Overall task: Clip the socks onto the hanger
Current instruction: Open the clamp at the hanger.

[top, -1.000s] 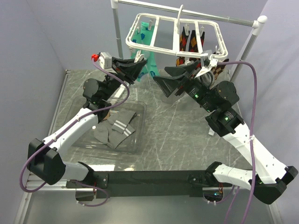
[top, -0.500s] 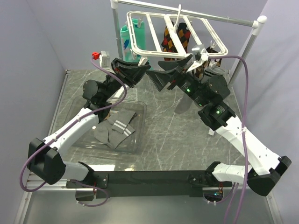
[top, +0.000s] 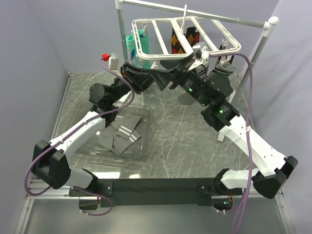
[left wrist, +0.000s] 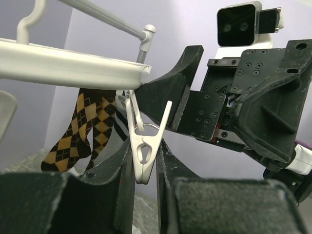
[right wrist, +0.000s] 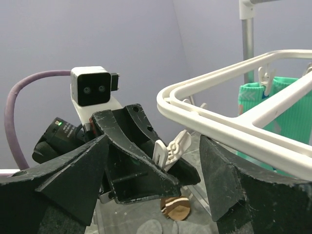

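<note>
The white hanger (top: pixel 146 54) hangs from the rail at the back, and its near bar (left wrist: pixel 68 63) crosses the left wrist view. A white clip (left wrist: pixel 145 146) dangles from that bar's corner, and my left gripper (left wrist: pixel 145 158) is shut on it just under the hanger's front edge (top: pixel 152 78). In the right wrist view the clip (right wrist: pixel 170 148) sticks up from between those fingers. My right gripper (right wrist: pixel 155 163) is open with nothing in it, facing the left one tip to tip (top: pixel 168 80). The grey socks (top: pixel 123 134) lie loose in the clear tray (top: pixel 142 148).
Teal patterned socks (top: pixel 130 46) and argyle socks (top: pixel 179 43) hang clipped on the hanger. The metal rail stand (top: pixel 265 29) with white poles rises behind it. Purple cables loop off both wrists. The tray sits front left on the marbled table.
The hanger has swung and levelled out. My right gripper has moved left and up to face the left one, narrowing a little. My left gripper has shifted right, under the hanger's front edge.
</note>
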Robot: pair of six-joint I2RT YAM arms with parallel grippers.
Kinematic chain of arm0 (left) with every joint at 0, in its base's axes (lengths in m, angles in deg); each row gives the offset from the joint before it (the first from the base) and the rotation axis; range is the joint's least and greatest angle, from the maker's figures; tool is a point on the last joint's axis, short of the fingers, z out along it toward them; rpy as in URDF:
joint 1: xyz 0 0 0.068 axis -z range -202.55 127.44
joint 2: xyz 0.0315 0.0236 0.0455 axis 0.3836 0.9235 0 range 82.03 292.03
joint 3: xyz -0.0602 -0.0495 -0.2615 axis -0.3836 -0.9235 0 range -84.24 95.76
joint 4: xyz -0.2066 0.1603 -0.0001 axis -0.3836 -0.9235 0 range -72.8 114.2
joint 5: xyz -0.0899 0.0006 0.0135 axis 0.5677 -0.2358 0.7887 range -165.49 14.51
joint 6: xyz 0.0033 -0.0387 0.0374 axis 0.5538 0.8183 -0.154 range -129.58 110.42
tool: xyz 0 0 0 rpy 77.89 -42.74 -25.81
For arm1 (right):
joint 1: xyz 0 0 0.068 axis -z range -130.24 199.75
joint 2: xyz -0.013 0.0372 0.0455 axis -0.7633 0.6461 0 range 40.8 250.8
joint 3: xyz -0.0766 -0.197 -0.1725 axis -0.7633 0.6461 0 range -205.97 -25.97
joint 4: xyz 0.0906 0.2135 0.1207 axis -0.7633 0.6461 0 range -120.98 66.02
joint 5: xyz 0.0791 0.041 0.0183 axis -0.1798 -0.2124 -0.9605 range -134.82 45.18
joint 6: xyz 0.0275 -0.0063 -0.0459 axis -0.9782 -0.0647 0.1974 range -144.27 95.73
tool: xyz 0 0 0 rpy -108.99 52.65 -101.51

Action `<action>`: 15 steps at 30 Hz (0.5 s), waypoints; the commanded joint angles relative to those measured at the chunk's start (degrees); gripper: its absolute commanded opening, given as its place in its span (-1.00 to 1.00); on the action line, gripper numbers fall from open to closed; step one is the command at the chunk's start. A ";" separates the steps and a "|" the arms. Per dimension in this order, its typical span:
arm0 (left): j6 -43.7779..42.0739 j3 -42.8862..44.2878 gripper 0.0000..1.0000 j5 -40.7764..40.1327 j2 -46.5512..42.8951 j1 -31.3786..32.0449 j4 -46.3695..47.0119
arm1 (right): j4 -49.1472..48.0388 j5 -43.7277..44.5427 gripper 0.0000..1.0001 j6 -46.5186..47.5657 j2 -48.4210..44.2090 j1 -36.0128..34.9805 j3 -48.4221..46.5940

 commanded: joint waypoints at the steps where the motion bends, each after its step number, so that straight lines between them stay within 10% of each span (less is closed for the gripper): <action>1: 2.01 1.67 -0.79 3.56 -0.49 0.19 4.47 | -2.00 -0.20 0.62 1.91 1.39 -0.27 -4.71; 15: 11.68 2.63 -0.81 9.27 3.55 -2.35 14.06 | 0.10 -0.56 0.51 -2.12 3.86 -0.01 -6.56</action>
